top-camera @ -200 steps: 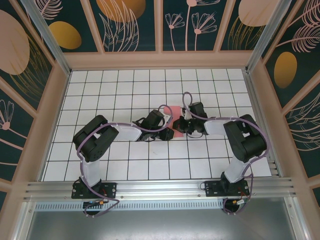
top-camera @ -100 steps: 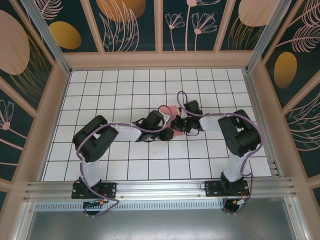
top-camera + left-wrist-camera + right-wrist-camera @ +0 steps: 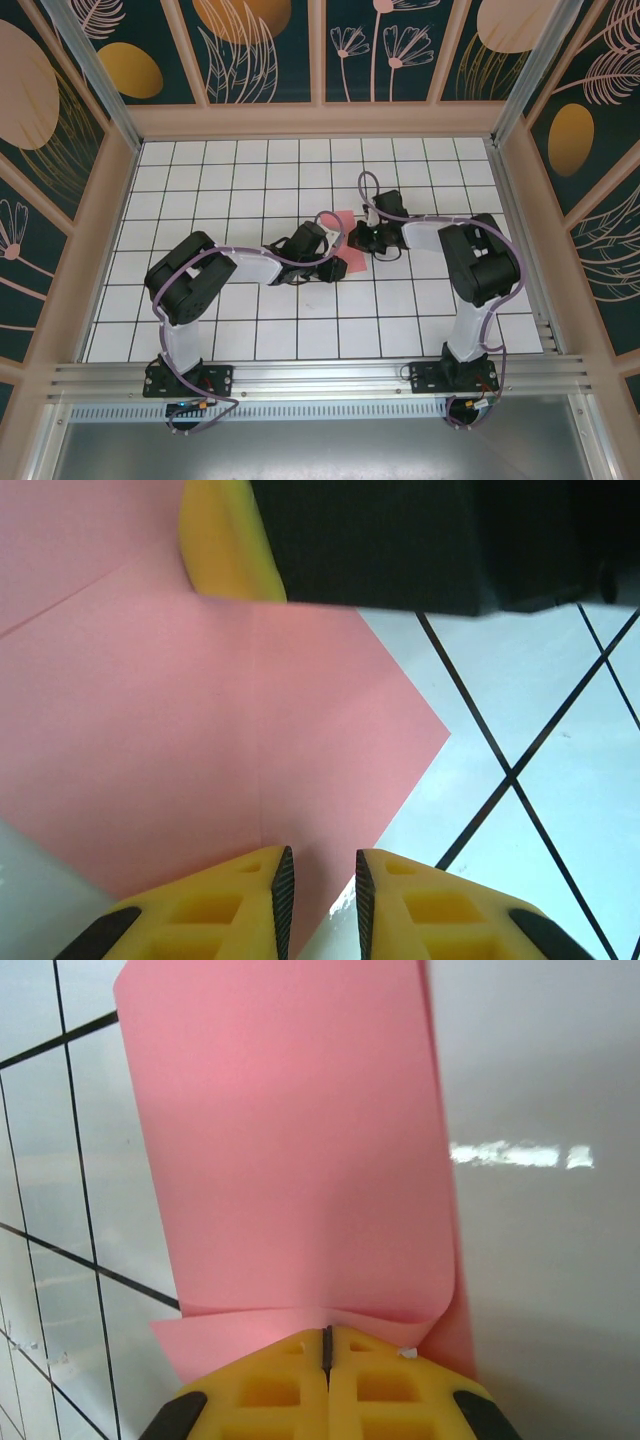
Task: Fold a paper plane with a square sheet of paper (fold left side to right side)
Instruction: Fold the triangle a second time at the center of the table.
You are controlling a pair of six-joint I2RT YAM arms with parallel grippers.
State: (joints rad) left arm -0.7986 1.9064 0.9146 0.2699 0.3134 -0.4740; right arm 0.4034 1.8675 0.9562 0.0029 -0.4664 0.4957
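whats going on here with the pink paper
Two robot arms are working on a pink square sheet of paper in the middle of the white grid table. The right gripper is shut on one edge of the sheet, which curls up and over from the pinch, as if for a fold. The left gripper sits low at another edge, fingers slightly apart, apparently steadying it. It is not yet a plane.
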